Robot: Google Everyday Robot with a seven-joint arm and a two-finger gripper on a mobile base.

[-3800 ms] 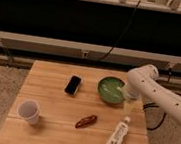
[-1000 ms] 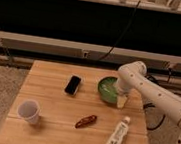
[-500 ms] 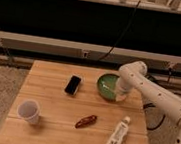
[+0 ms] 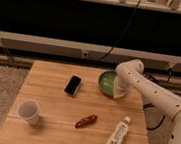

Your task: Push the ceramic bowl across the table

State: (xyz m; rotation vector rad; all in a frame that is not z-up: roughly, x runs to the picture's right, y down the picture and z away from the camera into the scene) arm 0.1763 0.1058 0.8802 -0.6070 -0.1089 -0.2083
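1. Camera view: the green bowl (image 4: 108,82) sits a little right of centre on the counter (image 4: 54,102), near its back edge. The gripper (image 4: 119,93) is down at the bowl's right rim, apparently touching it; how it is set I cannot tell.
2. The eraser (image 4: 72,84) lies just left of the bowl. A paper cup (image 4: 28,111), a reddish-brown snack (image 4: 85,121) and a white bottle (image 4: 117,134) sit nearer.
3. To push well, I'd say stay low against the rim, press steadily leftward, and angle past the eraser so the bowl slides rather than tips.
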